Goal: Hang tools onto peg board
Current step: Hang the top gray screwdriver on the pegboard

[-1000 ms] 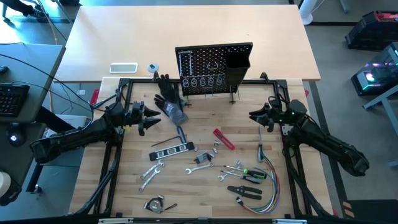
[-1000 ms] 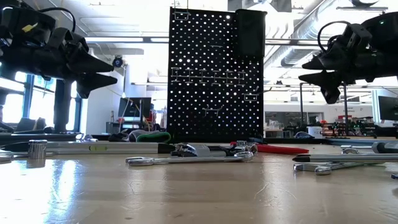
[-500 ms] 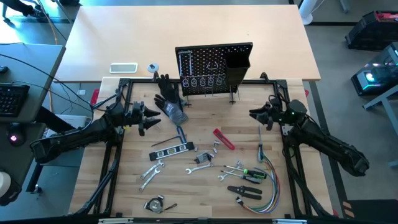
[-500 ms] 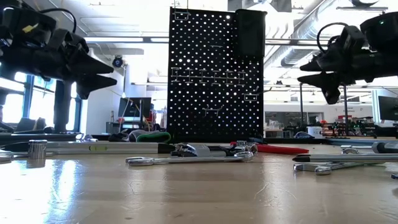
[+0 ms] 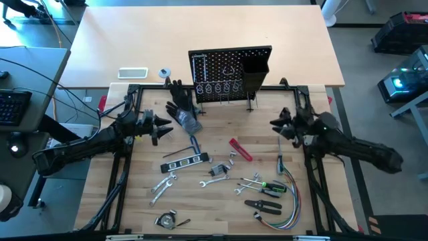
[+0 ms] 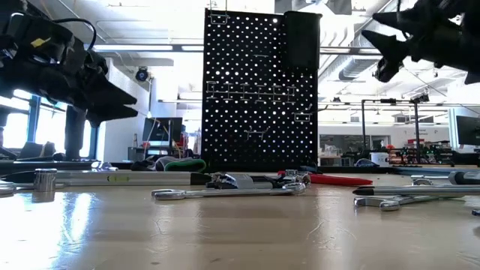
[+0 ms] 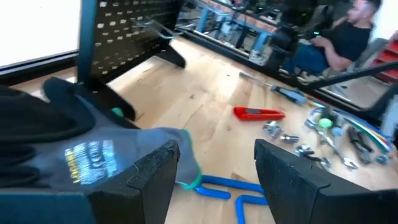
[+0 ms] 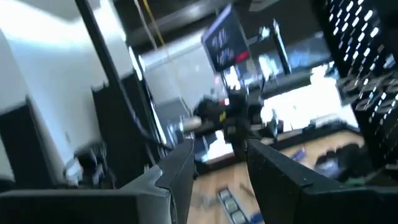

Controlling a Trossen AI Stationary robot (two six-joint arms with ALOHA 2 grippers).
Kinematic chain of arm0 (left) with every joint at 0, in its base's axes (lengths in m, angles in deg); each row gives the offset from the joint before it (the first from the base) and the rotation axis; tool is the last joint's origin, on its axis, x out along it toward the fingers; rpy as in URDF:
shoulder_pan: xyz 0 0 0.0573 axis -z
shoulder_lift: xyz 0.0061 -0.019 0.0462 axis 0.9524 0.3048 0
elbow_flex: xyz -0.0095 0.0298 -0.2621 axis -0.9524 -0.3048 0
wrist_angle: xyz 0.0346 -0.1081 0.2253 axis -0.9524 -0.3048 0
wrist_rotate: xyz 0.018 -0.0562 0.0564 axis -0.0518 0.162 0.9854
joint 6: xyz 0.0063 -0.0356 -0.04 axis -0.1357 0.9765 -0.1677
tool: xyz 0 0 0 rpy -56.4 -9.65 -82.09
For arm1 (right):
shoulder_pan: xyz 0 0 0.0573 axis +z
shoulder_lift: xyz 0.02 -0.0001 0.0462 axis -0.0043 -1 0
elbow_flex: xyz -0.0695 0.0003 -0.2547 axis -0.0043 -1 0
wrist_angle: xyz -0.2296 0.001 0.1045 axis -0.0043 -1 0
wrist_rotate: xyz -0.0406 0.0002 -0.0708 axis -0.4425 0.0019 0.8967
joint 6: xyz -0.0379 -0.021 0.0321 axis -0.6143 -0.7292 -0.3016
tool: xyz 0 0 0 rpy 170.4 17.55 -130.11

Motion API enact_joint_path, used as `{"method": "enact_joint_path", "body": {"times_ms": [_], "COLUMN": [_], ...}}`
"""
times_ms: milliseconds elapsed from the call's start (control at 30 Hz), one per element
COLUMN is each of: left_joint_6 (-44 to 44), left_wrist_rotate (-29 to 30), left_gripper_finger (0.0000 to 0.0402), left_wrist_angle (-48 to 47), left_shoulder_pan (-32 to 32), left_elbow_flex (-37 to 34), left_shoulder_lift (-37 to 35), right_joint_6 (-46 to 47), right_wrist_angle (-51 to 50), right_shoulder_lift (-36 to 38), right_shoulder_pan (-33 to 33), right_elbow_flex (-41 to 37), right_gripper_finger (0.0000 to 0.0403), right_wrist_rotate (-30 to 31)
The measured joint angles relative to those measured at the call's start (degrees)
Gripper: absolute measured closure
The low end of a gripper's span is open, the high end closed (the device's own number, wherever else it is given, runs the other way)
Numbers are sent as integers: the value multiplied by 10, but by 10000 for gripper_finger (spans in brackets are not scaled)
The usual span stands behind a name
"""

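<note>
The peg board (image 5: 231,70) stands upright on its legs at the table's far side, a black bin on its right part. The tools lie flat on the table: a black level (image 5: 186,159), a red-handled tool (image 5: 241,150), silver wrenches (image 5: 162,184), a green-handled screwdriver, black pliers (image 5: 264,187) and a blue-handled hex key (image 5: 194,142). My left gripper (image 5: 164,124) hovers open at the left, pointing at the glove and the hex key (image 7: 227,186). My right gripper (image 5: 274,124) hovers open at the right, raised high (image 6: 382,45), with nothing between its fingers.
A black glove (image 5: 182,107) lies in front of the peg board's left leg. A bundle of coloured wires (image 5: 289,201) curves along the near right. A tape measure (image 5: 166,219) sits near the front edge. The black frame rails (image 5: 127,167) run along both sides.
My right gripper has risen and tipped its fingers upward, while its arm has swung a little away from the table's near edge. My left gripper has tipped slightly downward in place. Both stay open, and the tools have not moved.
</note>
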Motion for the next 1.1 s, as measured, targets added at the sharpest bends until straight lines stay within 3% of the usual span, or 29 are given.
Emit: {"method": "enact_joint_path", "body": {"times_ms": [200, 433, 700, 933, 1100], "left_joint_6": [12, 18, 18, 17, 17], "left_wrist_rotate": [44, 73, 84, 84, 84], "left_gripper_finger": [197, 197, 197, 197, 197], "left_wrist_angle": [-16, -17, -17, -17, -19], "left_shoulder_pan": [0, 0, 0, 0, 0], "left_elbow_flex": [0, 0, 0, 0, 0], "left_shoulder_lift": [1, 1, 1, 1, 1], "right_joint_6": [-108, -173, -205, -250, -263], "right_wrist_angle": [-110, -216, -211, -79, -119], "right_shoulder_lift": [-65, -163, -290, -402, -473], "right_shoulder_pan": [76, 147, 221, 269, 276], "right_elbow_flex": [66, 138, 147, 148, 184], "right_gripper_finger": [252, 210, 197, 196, 197], "right_wrist_rotate": [45, 79, 155, 209, 230]}}
